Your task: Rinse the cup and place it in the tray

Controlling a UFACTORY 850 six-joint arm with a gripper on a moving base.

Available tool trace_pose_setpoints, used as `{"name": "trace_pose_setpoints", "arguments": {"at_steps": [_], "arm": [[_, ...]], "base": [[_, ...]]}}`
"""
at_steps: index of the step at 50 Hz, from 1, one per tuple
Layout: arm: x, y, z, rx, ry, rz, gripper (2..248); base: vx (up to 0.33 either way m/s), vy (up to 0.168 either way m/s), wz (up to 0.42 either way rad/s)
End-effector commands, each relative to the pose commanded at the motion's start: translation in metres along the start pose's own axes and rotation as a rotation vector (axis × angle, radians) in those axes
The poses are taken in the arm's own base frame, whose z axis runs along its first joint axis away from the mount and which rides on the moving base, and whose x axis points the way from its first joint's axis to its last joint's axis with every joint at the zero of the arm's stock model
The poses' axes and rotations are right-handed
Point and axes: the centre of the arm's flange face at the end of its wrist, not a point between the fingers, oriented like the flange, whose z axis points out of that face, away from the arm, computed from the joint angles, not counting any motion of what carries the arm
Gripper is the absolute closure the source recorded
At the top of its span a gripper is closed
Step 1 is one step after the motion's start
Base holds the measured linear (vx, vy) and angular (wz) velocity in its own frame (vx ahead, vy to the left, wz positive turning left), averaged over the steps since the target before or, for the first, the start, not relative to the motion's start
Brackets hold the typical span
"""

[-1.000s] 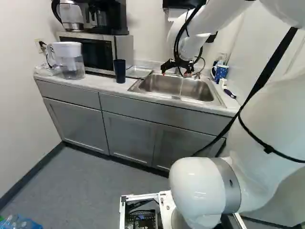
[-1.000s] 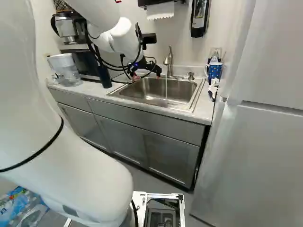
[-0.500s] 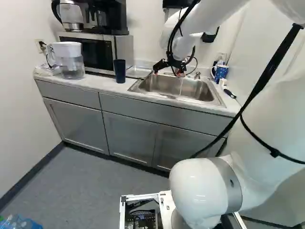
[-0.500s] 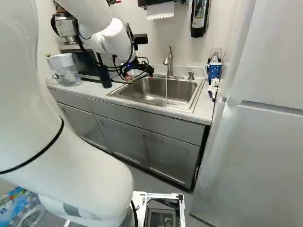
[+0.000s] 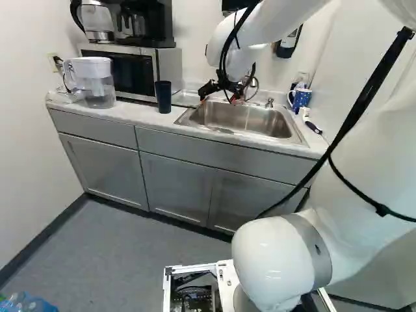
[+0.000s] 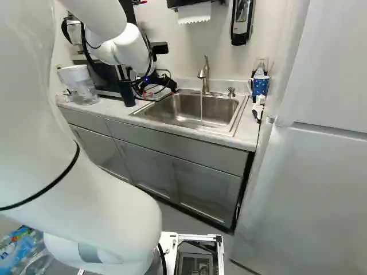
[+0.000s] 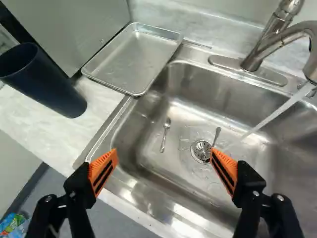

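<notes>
My gripper (image 5: 218, 96) hangs over the back left part of the sink in the left base view. In the wrist view the gripper (image 7: 163, 153) stands wide open above the sink's near-left rim, nothing between its orange pads. The dark blue cup (image 7: 42, 82) is upright on the counter, off beyond one finger; in the left base view the cup (image 5: 163, 96) stands before the microwave. A shallow metal tray (image 7: 133, 57) lies between cup and faucet, one end over the sink's edge, with nothing in it.
Water runs from the faucet (image 7: 270, 44) into the sink (image 7: 198, 109), where two small spoons lie by the drain. A microwave (image 5: 133, 70) and water pitcher (image 5: 97, 83) are left of the sink. A blue dotted mug (image 6: 260, 86) stands at its right.
The arm has swung left over the sink in both base views, bringing the gripper nearer the cup and tray. Base, cup and the other things stay where they were.
</notes>
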Motion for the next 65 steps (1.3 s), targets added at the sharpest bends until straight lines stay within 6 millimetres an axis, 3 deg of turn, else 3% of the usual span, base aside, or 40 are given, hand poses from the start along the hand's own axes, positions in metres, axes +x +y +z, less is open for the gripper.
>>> {"name": "trace_pose_setpoints", "arguments": {"at_steps": [65], "arm": [[0.013, -0.105, 0.012, 0.153, -0.002, -0.149, 3]], "base": [[0.0, 0.0, 0.0]]}}
